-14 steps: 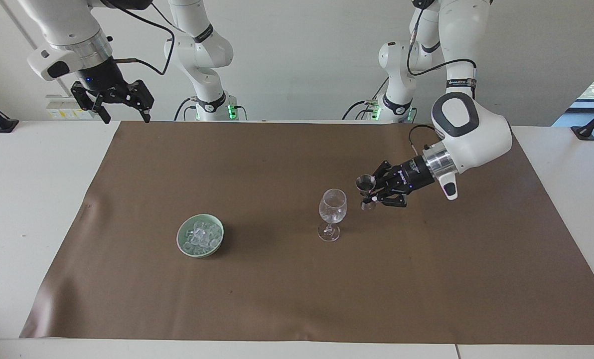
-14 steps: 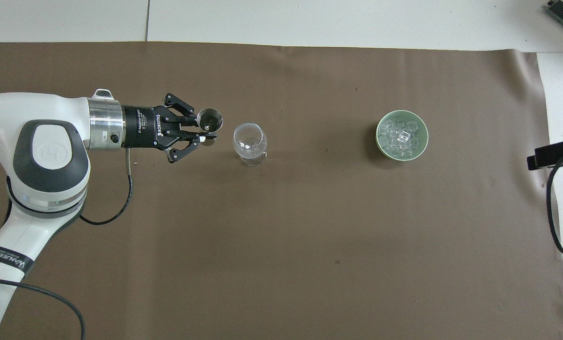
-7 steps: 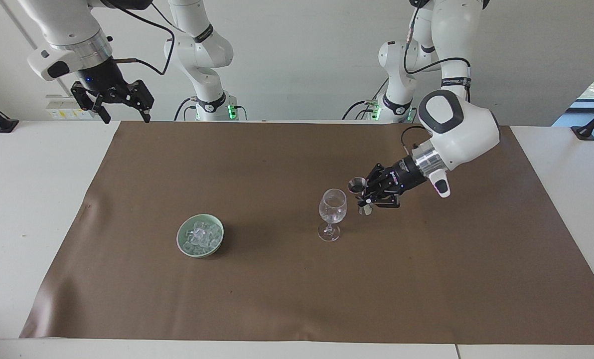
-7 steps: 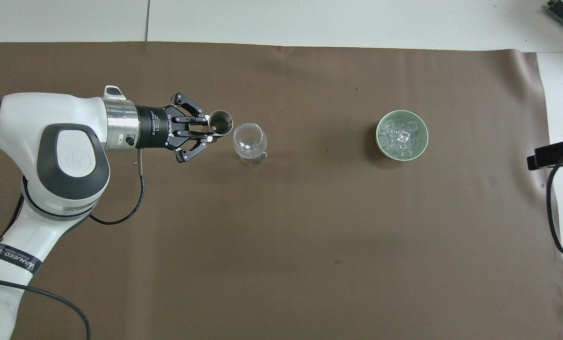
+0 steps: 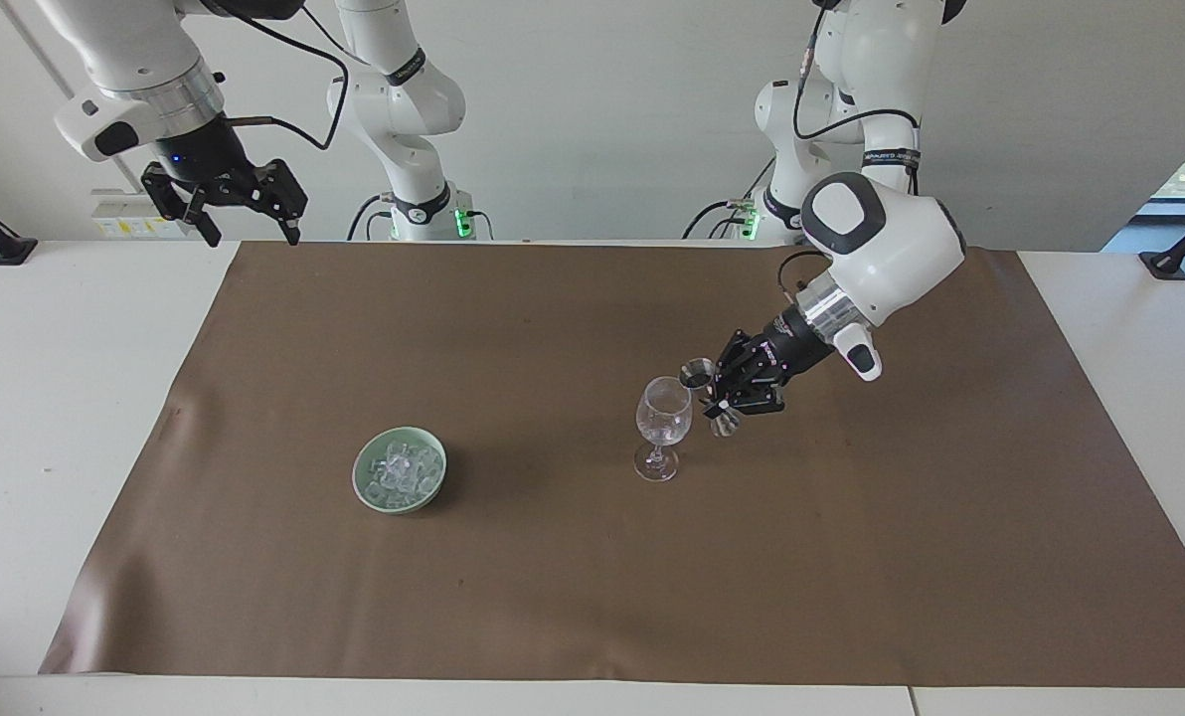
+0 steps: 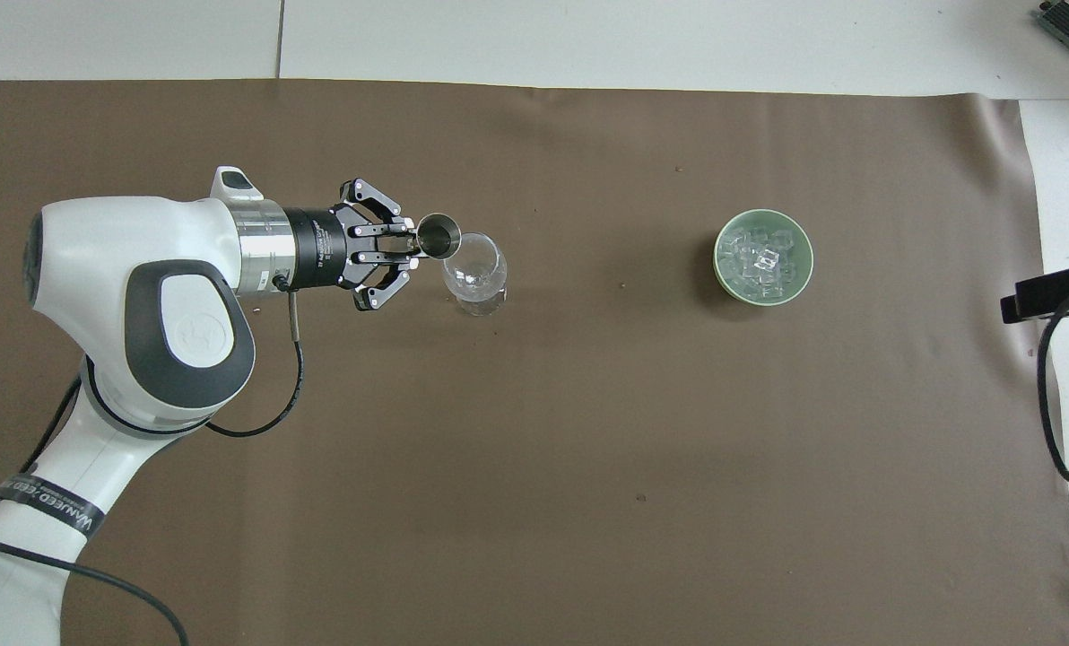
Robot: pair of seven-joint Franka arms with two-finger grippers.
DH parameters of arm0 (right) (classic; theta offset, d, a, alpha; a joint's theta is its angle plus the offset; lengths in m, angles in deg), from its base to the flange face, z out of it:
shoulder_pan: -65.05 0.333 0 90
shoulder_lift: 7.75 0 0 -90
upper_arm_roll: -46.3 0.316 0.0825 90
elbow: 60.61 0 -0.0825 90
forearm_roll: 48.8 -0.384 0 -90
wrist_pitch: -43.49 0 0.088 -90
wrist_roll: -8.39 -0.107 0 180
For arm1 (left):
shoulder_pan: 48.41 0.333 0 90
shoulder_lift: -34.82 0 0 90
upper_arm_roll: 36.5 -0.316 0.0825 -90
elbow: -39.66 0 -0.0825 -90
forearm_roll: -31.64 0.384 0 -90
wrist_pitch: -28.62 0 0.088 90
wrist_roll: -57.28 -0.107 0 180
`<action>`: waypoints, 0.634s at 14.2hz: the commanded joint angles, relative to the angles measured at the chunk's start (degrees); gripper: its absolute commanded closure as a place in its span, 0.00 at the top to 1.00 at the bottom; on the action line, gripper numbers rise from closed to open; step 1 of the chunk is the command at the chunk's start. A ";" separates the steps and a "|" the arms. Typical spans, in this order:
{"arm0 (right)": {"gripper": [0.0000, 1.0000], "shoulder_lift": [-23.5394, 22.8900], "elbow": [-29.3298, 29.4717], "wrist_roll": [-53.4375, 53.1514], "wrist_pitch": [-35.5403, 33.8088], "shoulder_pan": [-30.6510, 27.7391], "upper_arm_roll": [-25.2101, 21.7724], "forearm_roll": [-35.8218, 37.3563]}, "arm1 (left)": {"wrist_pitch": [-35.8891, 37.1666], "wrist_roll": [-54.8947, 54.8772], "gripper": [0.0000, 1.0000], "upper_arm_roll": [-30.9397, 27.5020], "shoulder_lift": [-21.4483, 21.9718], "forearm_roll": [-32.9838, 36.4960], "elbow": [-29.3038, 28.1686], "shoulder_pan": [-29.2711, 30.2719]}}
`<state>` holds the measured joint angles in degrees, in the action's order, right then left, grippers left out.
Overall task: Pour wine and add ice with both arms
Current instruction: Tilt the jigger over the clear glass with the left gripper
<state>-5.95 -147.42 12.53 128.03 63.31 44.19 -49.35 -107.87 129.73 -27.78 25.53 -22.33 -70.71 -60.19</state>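
My left gripper [image 5: 720, 400] is shut on a small metal jigger [image 5: 697, 375] [image 6: 438, 236] at its waist, held tipped toward the glass in the air. The jigger's upper cup sits just beside the rim of the clear stemmed glass [image 5: 663, 418] [image 6: 473, 265], on the side toward the left arm's end. The glass stands upright on the mat. Wine is hidden from me; the glass looks colourless. The ice [image 5: 401, 465] [image 6: 761, 257] lies piled in a pale green bowl [image 5: 357, 477] [image 6: 719, 265] toward the right arm's end. My right gripper [image 5: 253, 237] waits open, raised by the mat's side edge.
A brown mat [image 5: 592, 597] covers most of the white table [image 5: 66, 398]. A black piece with a cable [image 6: 1050, 292] juts in over the table edge at the right arm's end.
The left arm has carried the jigger sideways toward the glass, from a short gap away to right beside its rim. The right arm, glass and bowl have not moved.
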 commanded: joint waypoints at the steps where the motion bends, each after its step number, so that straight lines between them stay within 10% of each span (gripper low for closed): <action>1: 1.00 0.66 -0.83 0.35 0.37 -0.19 -0.08 -0.95 | -2.28 0.59 0.00 -0.99 2.35 1.93 -2.30 -1.31; 9: 1.00 0.66 -0.83 0.35 0.37 -0.20 -0.08 -0.95 | -10.10 -0.20 0.00 -0.99 2.96 3.78 -3.79 -4.03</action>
<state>-5.95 -147.42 12.53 128.03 63.31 44.19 -49.35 -115.64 129.58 -27.77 26.21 -19.65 -71.77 -62.68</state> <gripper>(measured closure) 0.000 0.789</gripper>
